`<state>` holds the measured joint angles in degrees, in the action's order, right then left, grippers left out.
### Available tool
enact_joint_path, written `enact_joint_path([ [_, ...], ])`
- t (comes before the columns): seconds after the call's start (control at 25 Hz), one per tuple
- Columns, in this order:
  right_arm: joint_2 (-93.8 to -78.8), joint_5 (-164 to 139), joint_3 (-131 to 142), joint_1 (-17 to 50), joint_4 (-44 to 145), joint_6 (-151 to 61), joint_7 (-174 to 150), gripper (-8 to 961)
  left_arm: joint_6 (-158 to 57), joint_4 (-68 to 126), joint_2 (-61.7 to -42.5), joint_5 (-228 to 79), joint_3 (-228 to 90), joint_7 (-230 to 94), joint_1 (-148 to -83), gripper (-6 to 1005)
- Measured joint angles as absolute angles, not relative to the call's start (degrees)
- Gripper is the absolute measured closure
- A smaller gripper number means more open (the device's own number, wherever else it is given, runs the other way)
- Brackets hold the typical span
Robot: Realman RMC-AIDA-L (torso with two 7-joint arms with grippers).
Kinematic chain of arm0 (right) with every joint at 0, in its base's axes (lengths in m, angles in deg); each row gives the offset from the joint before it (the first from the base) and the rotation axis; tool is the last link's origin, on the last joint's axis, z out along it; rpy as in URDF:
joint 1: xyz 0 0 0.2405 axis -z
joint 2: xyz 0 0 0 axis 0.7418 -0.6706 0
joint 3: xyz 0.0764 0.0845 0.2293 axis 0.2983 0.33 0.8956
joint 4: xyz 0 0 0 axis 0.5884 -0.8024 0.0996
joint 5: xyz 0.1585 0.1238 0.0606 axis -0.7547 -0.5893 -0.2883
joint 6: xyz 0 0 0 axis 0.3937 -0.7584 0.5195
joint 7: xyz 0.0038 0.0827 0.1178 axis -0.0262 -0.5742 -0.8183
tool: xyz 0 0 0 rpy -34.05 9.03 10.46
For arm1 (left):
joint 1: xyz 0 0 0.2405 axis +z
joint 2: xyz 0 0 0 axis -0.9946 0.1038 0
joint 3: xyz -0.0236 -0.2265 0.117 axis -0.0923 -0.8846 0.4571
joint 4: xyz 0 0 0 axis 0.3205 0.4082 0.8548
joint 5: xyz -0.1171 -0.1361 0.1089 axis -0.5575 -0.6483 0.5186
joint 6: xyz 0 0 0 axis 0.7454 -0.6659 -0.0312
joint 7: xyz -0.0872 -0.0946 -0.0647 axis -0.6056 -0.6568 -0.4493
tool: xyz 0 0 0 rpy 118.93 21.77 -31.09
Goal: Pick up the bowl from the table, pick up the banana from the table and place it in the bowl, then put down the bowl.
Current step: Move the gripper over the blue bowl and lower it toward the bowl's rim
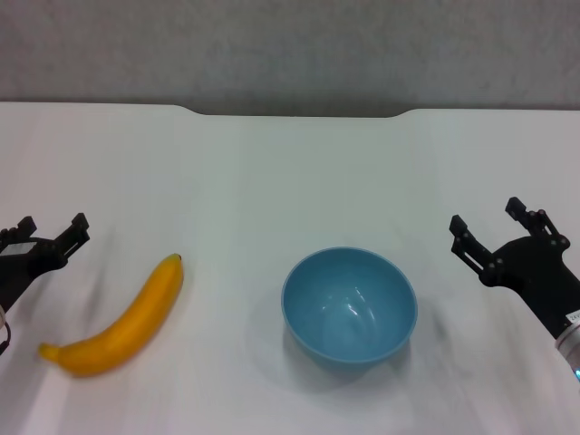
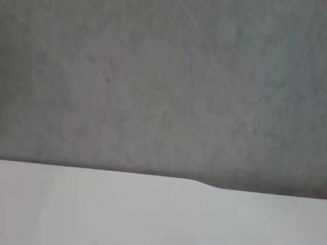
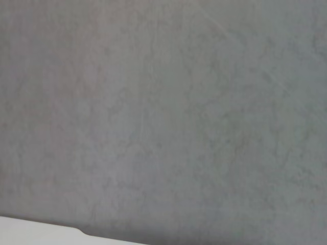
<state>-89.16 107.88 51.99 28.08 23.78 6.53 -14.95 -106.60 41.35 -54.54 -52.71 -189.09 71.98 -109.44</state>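
Observation:
A light blue bowl point(image 1: 349, 305) stands upright and empty on the white table point(image 1: 272, 181), a little right of the middle near the front. A yellow-orange banana point(image 1: 120, 320) lies on the table to the bowl's left, its dark tip pointing to the far side. My left gripper point(image 1: 50, 227) is open and empty at the left edge, just left of the banana. My right gripper point(image 1: 491, 220) is open and empty at the right, a short way right of the bowl. Neither wrist view shows the bowl, the banana or any fingers.
The table's far edge has a shallow notch point(image 1: 299, 112) with a grey wall point(image 1: 290, 45) behind it. The left wrist view shows the table edge point(image 2: 153, 176) and the wall; the right wrist view shows mostly wall point(image 3: 163, 112).

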Motion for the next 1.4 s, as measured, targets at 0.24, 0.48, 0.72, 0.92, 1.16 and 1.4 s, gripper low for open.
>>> enact_joint_path([
  [0.24, -89.16, 107.5, 52.07, 28.02, 23.78, 6.46, -14.98, 78, -106.7, 41.33, -54.59, -52.48, -189.06, 71.82, -109.66, 127],
  [0.48, -89.17, 107.49, 52.11, 27.97, 23.78, 6.46, -15.0, 78, -106.81, 41.15, -54.64, -52.33, -189.0, 71.72, -109.87, 132],
  [0.72, -89.17, 106.81, 52.1, 27.91, 23.77, 6.53, -15.04, 78, -107.41, 41.13, -54.71, -52.43, -189.0, 71.25, -110.0, 136],
  [0.92, -88.7, 106.94, 52.04, 27.31, 21.86, 2.84, -15.61, 77, -107.46, 41.1, -54.59, -52.46, -189.0, 71.1, -109.56, 140],
  [1.16, -85.99, 107.62, 52.81, 26.55, 13.3, -6.38, -14.9, 77, -107.3, 41.21, -54.4, -52.51, -189.07, 71.06, -108.73, 145],
  [1.4, -80.3, 109.6, 58.42, 28.29, -6.34, -26.4, -10.61, 77, -107.29, 41.41, -54.36, -52.57, -189.08, 71.06, -108.18, 150],
])
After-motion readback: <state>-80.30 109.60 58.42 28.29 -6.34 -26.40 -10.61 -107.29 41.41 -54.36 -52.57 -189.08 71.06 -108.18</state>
